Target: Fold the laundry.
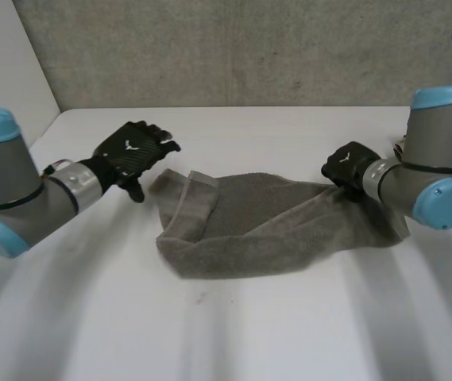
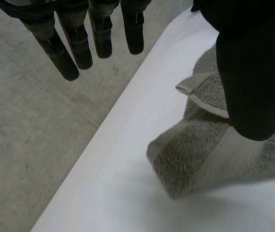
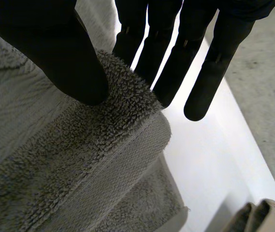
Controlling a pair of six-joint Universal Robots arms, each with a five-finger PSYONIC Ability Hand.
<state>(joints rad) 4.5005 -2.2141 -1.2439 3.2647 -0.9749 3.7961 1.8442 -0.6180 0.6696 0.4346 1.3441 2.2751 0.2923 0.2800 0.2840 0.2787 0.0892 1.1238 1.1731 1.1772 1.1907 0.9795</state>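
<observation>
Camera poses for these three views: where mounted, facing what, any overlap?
Head: behind, between the arms, looking down at the table; both arms, left hand, right hand show.
Left wrist: along its open left hand, toward the grey towel's end.
Right wrist: along its right hand pinching the grey towel's edge.
Shared: all three see the grey towel.
</observation>
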